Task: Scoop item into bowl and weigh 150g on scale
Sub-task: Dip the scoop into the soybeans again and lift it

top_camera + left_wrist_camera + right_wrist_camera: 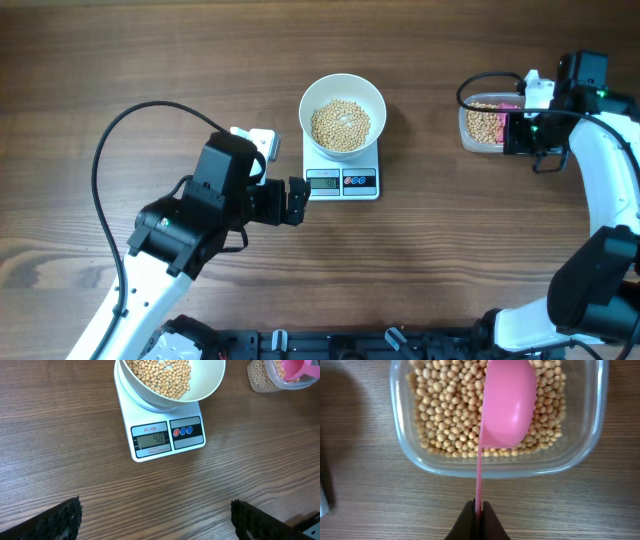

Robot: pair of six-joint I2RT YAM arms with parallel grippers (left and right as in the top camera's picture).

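The white bowl holds a pile of beige beans and sits on the white scale, whose display shows digits. My left gripper is open just left of the scale's front, its two dark fingertips wide apart over bare wood with nothing between them. My right gripper is shut on the thin handle of a pink scoop. The scoop's head hangs over the beans in the clear tub at the far right.
The tub's clear rim lies between my right fingers and the scoop head. A black cable loops over the table left of the left arm. Bare wooden tabletop lies in front of the scale.
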